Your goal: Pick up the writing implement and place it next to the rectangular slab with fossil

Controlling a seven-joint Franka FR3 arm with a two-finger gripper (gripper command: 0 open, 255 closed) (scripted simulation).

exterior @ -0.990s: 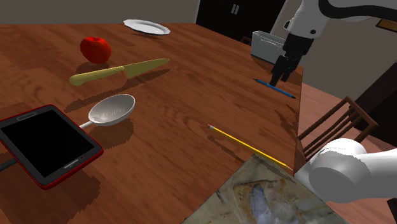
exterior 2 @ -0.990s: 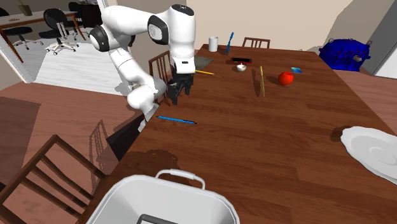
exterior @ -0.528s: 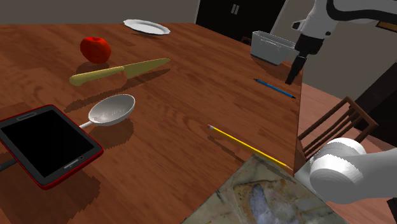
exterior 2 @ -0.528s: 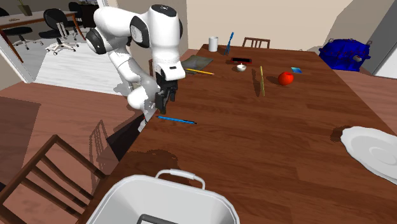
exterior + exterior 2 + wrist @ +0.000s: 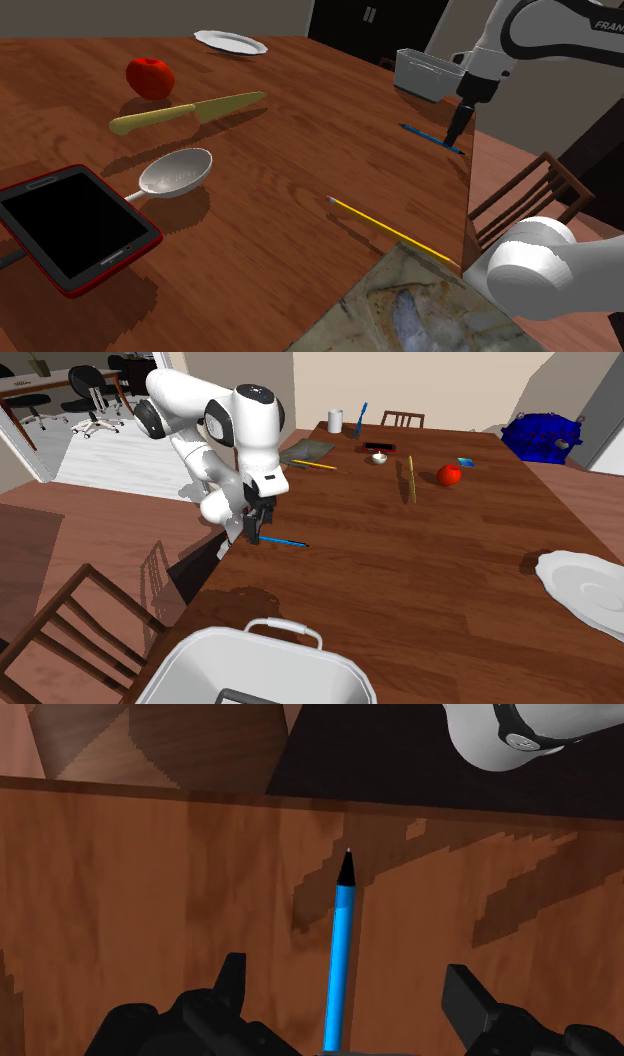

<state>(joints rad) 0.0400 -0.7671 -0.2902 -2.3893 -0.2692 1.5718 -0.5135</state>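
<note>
You have a broad brown wooden table (image 5: 300,150) under everything. The white arm with dark joints (image 5: 235,422) bends down over the table's edge on the stand's side. A dark wooden chair (image 5: 525,195) stands just off that edge.

At the shoulder view's bottom lies the rectangular mottled grey-green slab with a fossil (image 5: 420,310). It sits far up the table in the second exterior view (image 5: 308,449). A white handled bin (image 5: 425,73) stands at the opposite end of that edge.

Towards the shoulder view's left you see a red-framed tablet with a black screen (image 5: 75,225). Beyond it are a round white plate (image 5: 231,41), a knife with a yellow handle and yellowish blade (image 5: 185,112), a white ladle-like spoon (image 5: 178,172) and a round red fruit (image 5: 150,77).

The all-black two-finger gripper (image 5: 347,974) hangs low over the table edge (image 5: 455,128), between bin and slab. Its fingers stand apart and clasp nothing.

A thin yellow pencil (image 5: 390,232) lies just beside the slab's corner.

The slim blue pen with a black tip (image 5: 340,954) lies flat on the table near the edge (image 5: 432,138), well apart from the slab. In the wrist view it runs between the spread fingers, touching neither, tip pointing towards the table edge.
</note>
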